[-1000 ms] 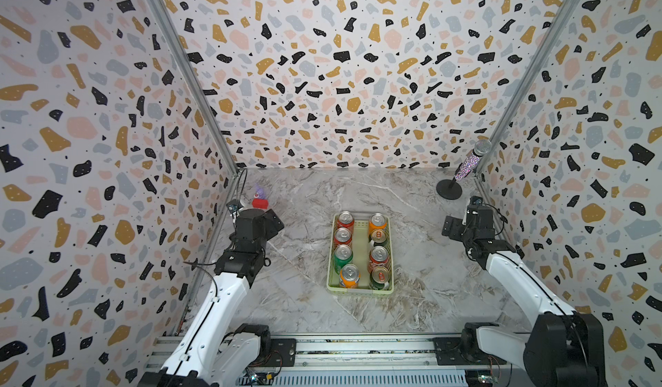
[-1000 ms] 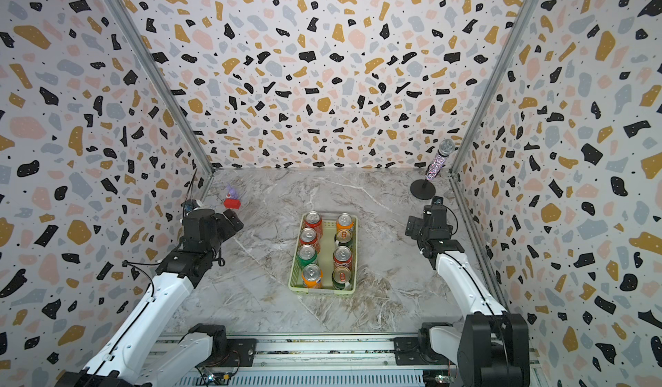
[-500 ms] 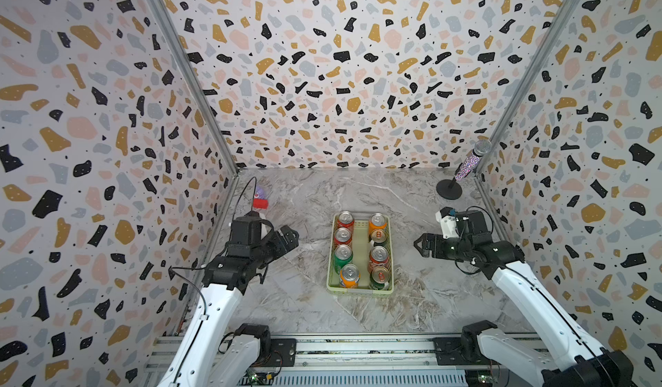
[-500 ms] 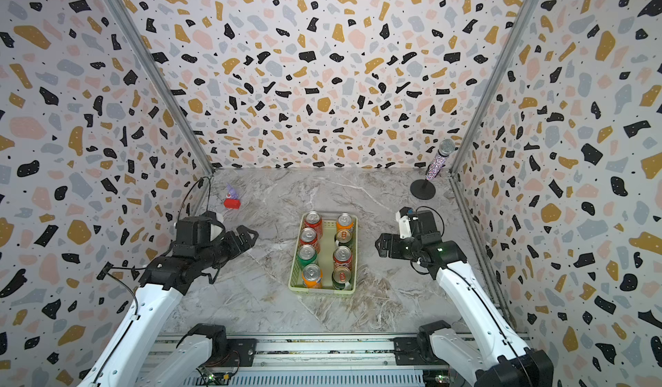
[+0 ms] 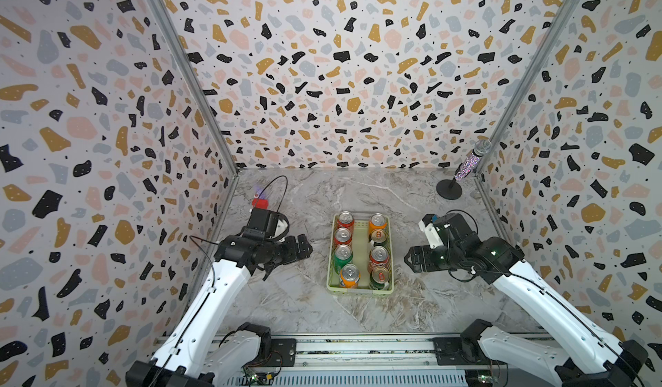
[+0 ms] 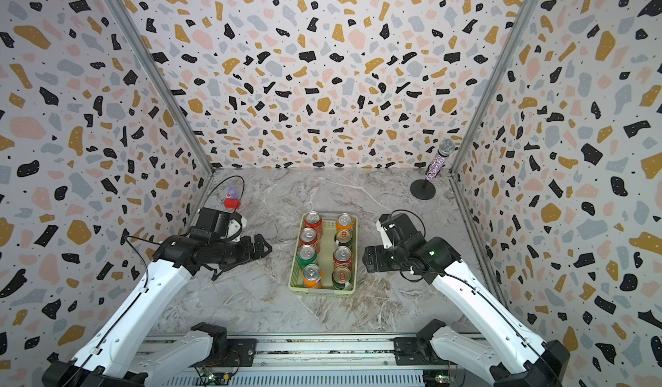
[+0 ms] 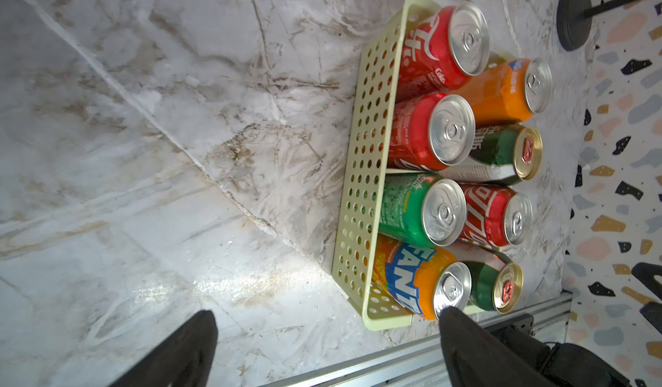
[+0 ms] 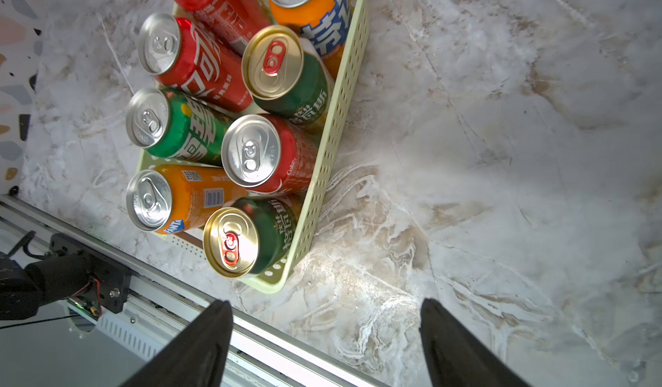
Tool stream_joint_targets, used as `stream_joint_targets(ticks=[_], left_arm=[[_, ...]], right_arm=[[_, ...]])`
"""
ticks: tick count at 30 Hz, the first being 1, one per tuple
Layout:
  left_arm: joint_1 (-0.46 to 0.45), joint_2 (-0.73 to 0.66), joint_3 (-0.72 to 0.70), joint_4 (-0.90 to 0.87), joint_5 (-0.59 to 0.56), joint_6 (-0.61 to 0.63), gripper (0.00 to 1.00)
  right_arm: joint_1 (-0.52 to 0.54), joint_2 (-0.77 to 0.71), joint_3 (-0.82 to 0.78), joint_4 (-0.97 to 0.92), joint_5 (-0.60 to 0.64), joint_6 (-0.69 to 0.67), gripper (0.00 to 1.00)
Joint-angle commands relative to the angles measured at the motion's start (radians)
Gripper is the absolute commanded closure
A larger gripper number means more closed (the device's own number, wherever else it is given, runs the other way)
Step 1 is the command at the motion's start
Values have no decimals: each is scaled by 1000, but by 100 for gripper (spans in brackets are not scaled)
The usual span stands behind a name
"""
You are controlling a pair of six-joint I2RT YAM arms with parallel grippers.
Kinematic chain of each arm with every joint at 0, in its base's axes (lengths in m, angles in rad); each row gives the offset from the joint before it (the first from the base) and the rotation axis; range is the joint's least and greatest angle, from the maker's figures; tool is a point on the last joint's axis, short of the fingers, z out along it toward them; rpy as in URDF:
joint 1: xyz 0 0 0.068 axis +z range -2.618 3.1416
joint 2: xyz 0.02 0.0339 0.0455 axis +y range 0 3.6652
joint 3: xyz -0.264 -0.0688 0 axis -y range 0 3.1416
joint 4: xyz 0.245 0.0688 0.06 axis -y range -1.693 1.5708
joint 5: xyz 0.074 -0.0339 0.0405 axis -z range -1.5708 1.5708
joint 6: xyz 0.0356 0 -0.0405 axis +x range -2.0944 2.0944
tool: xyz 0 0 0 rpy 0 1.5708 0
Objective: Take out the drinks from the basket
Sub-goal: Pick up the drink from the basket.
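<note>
The black left end effector [image 7: 326, 315] is open and empty. The black right end effector [image 8: 326, 305] is open too, touching nothing, near the yellow-green plastic basket [image 8: 340, 109].

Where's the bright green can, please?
Both top views show the bright green can in the basket's left row, between a red can and an orange can.

Open floor [image 5: 286, 303] flanking basket [image 5: 360, 291], cans [image 5: 379, 256] close-packed — slim middle gap
</note>
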Motion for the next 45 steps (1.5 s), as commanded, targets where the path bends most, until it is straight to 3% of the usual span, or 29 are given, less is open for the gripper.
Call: stream_joint_targets(ticks=[1, 7, 14, 29, 39, 45], left_arm=[[-24, 28, 41, -1, 1, 64, 0], [-26, 2, -17, 96, 70, 104, 0], [-26, -2, -65, 159, 60, 109, 0], [-28, 53, -56, 159, 35, 91, 0], [-29, -99, -108, 155, 51, -60, 0], [-28, -170, -126, 159, 0, -66, 0]], right_arm=[[107, 56, 59, -10, 114, 68, 14], [255, 196, 103, 8, 239, 146, 14], [321, 276, 94, 65, 298, 202, 14], [368, 377, 57, 172, 291, 229, 15], [377, 400, -19, 213, 255, 242, 17], [387, 440, -26, 224, 267, 241, 20]])
